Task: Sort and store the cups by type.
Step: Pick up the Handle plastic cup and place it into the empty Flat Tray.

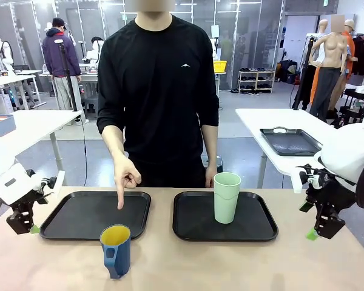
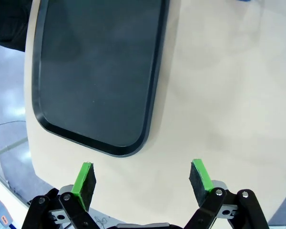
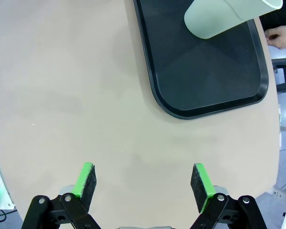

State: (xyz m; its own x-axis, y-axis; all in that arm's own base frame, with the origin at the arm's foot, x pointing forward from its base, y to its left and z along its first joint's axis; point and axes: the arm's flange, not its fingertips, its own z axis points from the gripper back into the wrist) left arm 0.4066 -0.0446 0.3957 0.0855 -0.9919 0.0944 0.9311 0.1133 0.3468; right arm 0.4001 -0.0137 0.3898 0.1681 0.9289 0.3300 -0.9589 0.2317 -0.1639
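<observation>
A tall mint-green tumbler (image 1: 226, 197) stands upright on the right black tray (image 1: 255, 229); the right wrist view catches the tumbler (image 3: 224, 16) on that tray (image 3: 205, 76). A dark blue handled mug (image 1: 116, 249) with a yellow inside stands on the bare table in front of the left black tray (image 1: 79, 221). The person's finger (image 1: 120, 197) points down onto the left tray. My left gripper (image 1: 24, 227) hangs open at the table's left end, beside the left tray (image 2: 95, 71). At the right end my right gripper (image 1: 318, 232) is open and holds nothing.
The tan table top (image 1: 230, 267) lies bare in front of the right tray. The person's other hand (image 1: 210, 177) rests at the far edge behind the right tray. Another table (image 1: 279, 121) with a tray stands farther back on the right.
</observation>
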